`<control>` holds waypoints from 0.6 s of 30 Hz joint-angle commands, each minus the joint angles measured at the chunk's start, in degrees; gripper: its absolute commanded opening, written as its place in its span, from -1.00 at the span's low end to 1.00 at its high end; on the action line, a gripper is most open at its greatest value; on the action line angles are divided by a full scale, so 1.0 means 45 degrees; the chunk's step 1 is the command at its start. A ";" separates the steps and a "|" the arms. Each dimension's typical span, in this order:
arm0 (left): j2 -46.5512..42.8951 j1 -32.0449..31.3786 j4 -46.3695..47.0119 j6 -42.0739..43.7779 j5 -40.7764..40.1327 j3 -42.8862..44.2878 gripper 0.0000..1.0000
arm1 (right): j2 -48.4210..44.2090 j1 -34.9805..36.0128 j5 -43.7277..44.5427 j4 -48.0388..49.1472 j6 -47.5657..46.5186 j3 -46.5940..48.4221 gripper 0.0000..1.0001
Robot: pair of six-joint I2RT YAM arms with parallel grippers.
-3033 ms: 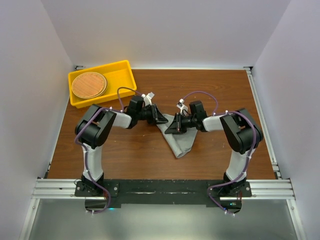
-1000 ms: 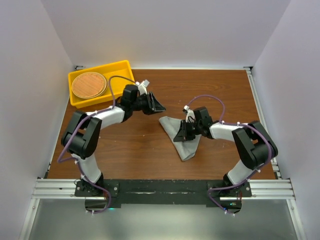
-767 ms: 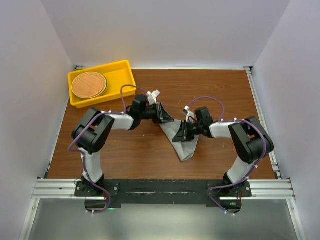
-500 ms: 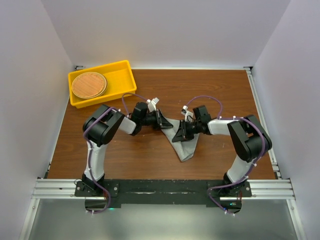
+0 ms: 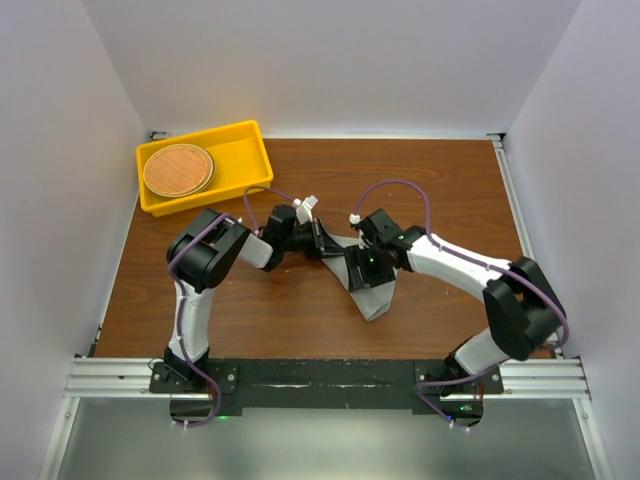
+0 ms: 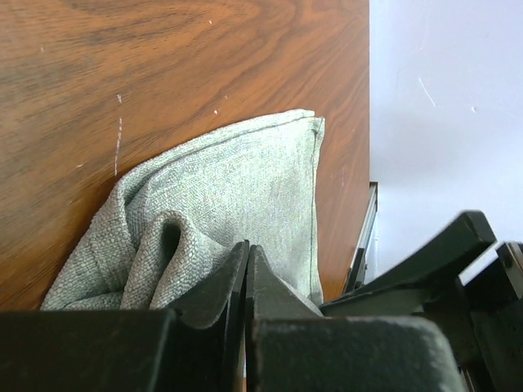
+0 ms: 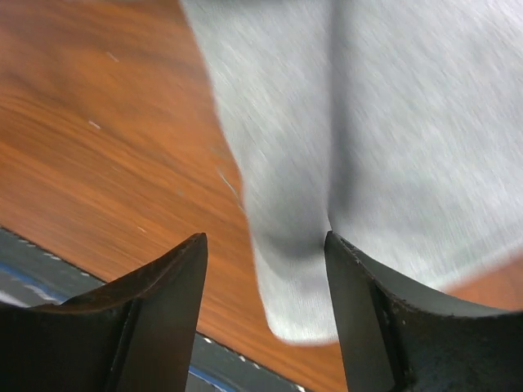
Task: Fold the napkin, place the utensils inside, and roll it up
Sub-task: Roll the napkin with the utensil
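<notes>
The grey napkin (image 5: 373, 296) lies crumpled in a rough triangle on the wooden table, its narrow end toward the near edge. My left gripper (image 5: 325, 245) rests low at the cloth's upper left corner. In the left wrist view its jaws (image 6: 247, 247) are pressed together on the napkin (image 6: 237, 175), with a raised fold just to their left. My right gripper (image 5: 362, 275) hovers over the cloth's middle. In the right wrist view it (image 7: 265, 238) stands open above the napkin (image 7: 368, 106), holding nothing. The utensils are out of view.
A yellow tray (image 5: 248, 140) sits at the far left corner with a round brown woven disc (image 5: 178, 170) in it. White walls close in three sides. A metal rail (image 5: 330, 378) carrying the arm bases runs along the near edge.
My left gripper shifted a little at the napkin's upper left corner and shut. My right gripper let go of the cloth, opened and shifted over its middle.
</notes>
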 commanded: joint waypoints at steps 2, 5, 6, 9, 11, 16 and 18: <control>-0.0138 0.0074 -0.2261 0.1353 -0.0877 0.0375 -0.92 | -0.1200 0.0069 0.2110 -0.1314 0.0687 -0.1785 0.17; -0.0275 0.0074 -0.2926 0.1529 -0.0877 0.0668 -0.92 | -0.1415 0.0633 0.2810 -0.1371 0.1252 -0.2042 0.01; -0.0314 0.0055 -0.3180 0.1627 -0.0935 0.0939 -0.92 | -0.1435 0.0714 0.3277 -0.1914 0.1486 -0.1713 -0.01; -0.0334 0.0055 -0.4450 0.2037 -0.0916 0.1564 -0.92 | -0.1494 0.0909 0.4315 -0.2368 0.1295 -0.0874 0.01; -0.0392 0.0055 -0.4957 0.2116 -0.0896 0.1722 -0.92 | -0.1668 0.1123 0.4357 -0.2155 0.0554 -0.0461 0.12; -0.0470 0.0055 -0.6169 0.2078 -0.0799 0.2289 -0.92 | -0.1496 0.1535 0.3498 0.0655 -0.0775 0.0048 0.47; -0.0470 0.0055 -0.6561 0.1980 -0.0760 0.2426 -0.92 | -0.0446 0.1671 0.3671 0.1280 -0.0952 0.0572 0.50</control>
